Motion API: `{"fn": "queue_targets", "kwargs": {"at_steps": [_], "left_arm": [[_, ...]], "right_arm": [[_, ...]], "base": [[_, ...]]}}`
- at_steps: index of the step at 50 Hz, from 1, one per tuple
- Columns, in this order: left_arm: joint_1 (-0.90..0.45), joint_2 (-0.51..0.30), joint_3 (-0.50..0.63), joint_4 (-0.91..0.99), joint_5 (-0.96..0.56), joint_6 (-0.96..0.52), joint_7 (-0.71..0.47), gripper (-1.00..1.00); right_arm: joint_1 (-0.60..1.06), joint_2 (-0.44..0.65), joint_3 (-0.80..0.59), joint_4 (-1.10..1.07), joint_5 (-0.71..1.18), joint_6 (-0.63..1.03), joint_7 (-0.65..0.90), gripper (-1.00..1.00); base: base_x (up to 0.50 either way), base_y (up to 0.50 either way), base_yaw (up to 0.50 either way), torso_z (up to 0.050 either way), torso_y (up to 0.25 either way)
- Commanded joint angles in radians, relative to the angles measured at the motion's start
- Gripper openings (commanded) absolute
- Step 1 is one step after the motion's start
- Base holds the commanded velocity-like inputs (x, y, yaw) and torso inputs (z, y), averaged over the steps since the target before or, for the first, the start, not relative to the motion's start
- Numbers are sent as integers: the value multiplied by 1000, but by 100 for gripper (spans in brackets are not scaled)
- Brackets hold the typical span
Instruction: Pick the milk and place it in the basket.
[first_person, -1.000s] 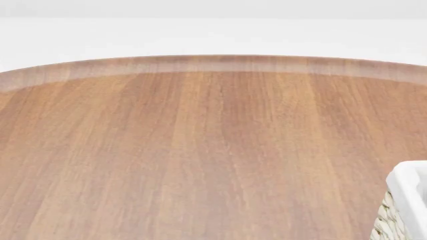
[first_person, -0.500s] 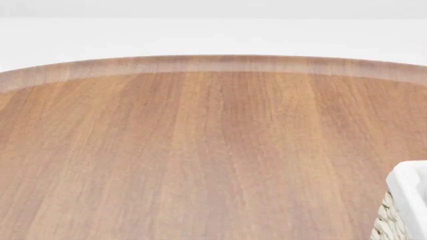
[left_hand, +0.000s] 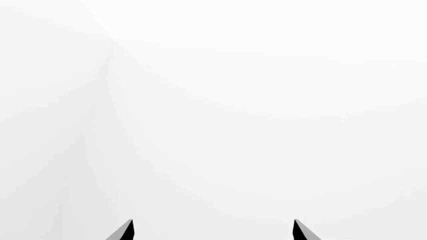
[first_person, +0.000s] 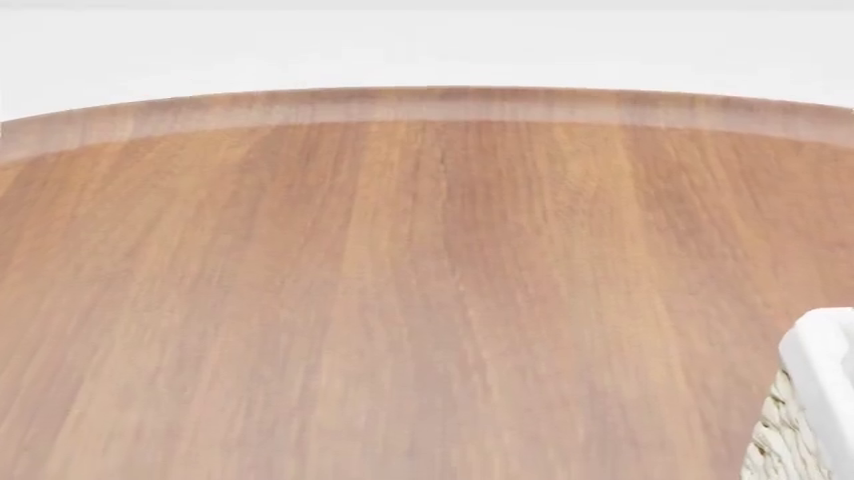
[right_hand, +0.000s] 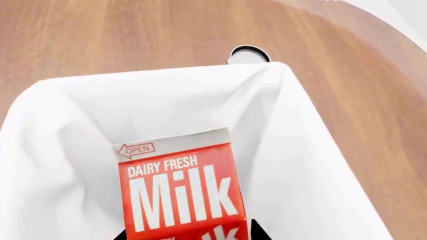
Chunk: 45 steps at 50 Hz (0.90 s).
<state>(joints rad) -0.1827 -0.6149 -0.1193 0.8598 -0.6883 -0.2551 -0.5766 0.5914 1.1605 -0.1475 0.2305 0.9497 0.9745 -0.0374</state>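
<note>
Right wrist view: the milk, lengthwise along the right gripper, gable end pointing away, hangs clamped between its fingers above the basket. The left gripper gapes, holding nothing.

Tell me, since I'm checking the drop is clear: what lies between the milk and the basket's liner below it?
Nothing shows there. In the right wrist view the milk hangs over the basket, with only bare white liner behind it.
</note>
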Motion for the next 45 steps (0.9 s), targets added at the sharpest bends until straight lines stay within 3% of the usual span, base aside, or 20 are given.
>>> {"fn": "queue_targets", "kwargs": {"at_steps": [1, 24, 34, 45], "left_arm": [[6, -7, 12, 7, 28, 2, 3, 100], [4, -10, 7, 5, 23, 8, -4, 100], [9, -11, 6, 4, 19, 13, -3, 100], [9, -9, 5, 1, 13, 18, -4, 100]], "right_arm": [[57, 10, -1, -4, -34, 9, -14, -100], [31, 15, 15, 2, -25, 7, -4, -100], [38, 15, 11, 0, -28, 11, -5, -100], [48, 6, -2, 7, -37, 12, -11, -100]], "base": [[0, 0, 0, 0, -250], [-1, 0, 0, 0, -33], [0, 0, 0, 4, -228], [0, 0, 0, 0, -6]]}}
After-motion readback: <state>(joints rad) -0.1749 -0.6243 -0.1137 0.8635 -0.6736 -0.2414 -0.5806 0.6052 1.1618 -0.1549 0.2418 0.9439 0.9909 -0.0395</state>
